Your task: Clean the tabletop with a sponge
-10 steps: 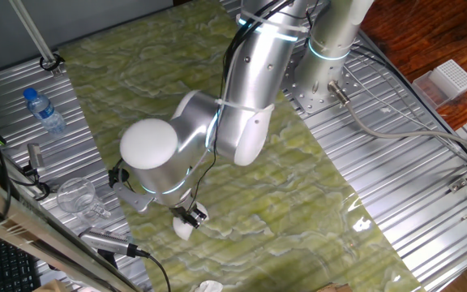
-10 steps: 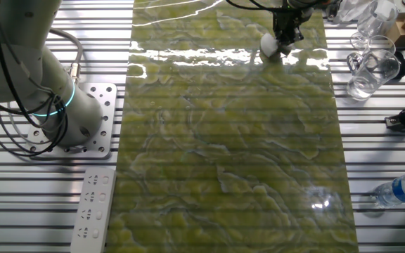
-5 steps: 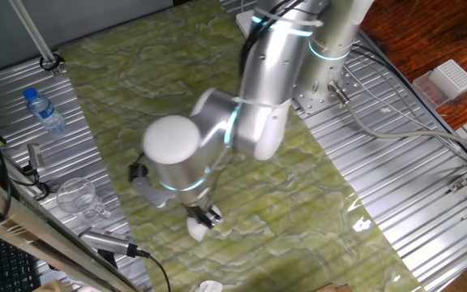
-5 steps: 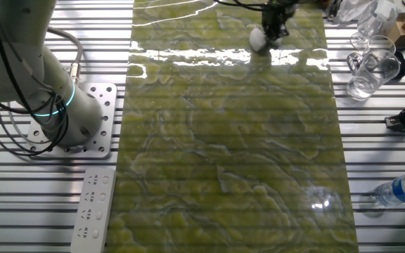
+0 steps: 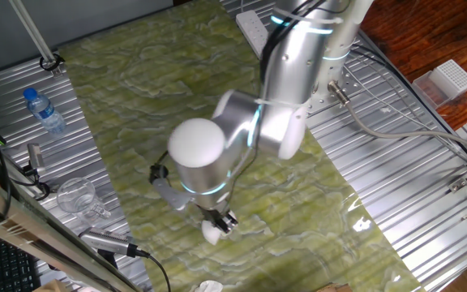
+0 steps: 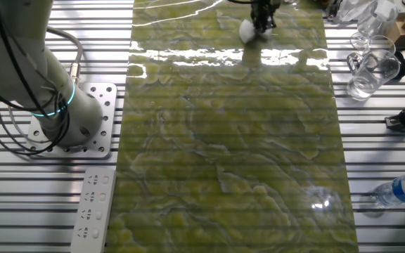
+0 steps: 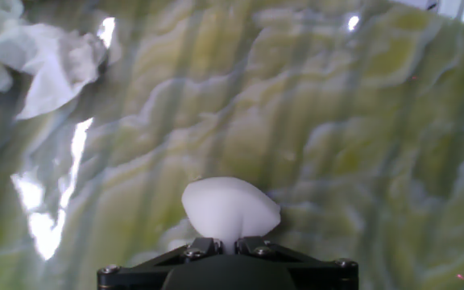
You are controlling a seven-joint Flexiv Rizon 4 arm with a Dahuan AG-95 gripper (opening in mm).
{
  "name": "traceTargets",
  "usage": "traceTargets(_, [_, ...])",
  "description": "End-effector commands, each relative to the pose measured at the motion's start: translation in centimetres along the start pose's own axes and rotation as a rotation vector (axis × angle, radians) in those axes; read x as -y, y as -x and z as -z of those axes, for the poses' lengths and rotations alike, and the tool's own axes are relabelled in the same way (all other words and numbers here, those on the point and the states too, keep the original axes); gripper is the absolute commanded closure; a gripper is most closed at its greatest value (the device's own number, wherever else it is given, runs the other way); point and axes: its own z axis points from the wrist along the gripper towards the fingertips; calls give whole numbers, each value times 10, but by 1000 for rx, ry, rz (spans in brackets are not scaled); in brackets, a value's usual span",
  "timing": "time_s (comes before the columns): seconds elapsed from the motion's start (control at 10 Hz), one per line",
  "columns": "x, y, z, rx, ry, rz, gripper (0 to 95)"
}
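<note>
Sponge: white soft block, sitting pinched between the fingers of the gripper, bulging out past the fingertips and pressing on the tabletop. Tabletop: glossy yellow-green veined sheet, lying between ribbed metal panels. Crumpled white scrap: lying on the sheet, well apart from the sponge. Water bottle: lying on a panel.

— What carries it all?

— Ribbed grey metal panels, with the glossy yellow-green tabletop laid along them.

— And on them?

— My sponge presses the sheet near its end, a white crumpled scrap close by. On the panels: a water bottle, glass mugs, a power strip.
</note>
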Motion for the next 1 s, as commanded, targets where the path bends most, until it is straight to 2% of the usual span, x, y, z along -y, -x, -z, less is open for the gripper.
traceTargets(0.1, [-12,-5,-2,0,2,-8,950])
traceTargets(0.3, [-17,-6,-4,1,2,-10,950])
traceTargets(0.5, [-16,-5,-8,8,-20,5,950])
traceTargets(0.6, [-14,-4,-9,10,-31,9,950])
traceTargets(0.9, [-5,-1,-3,8,-21,11,950])
traceTargets(1.0, [4,4,-4,13,-26,20,950])
